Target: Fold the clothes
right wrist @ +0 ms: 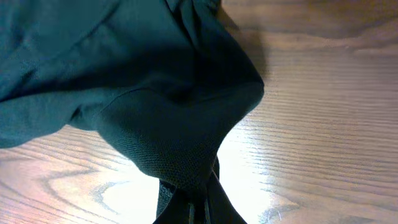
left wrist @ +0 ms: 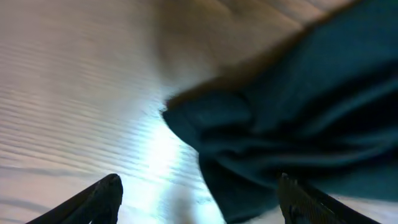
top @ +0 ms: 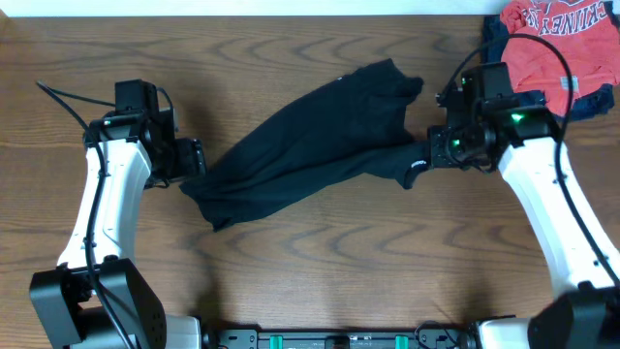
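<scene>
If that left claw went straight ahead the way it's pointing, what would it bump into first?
Probably the black shirt: its bunched end lies just ahead of the open left claw, over the wooden table. Exact depth is unclear.

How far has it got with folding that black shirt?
Nothing looks folded yet: the black shirt lies crumpled in a slanted strip across the table. In hand: the right gripper is shut on one end of it, while the left gripper stands open at the other end, holding nothing. Left to do: spreading it flat and every fold.
</scene>
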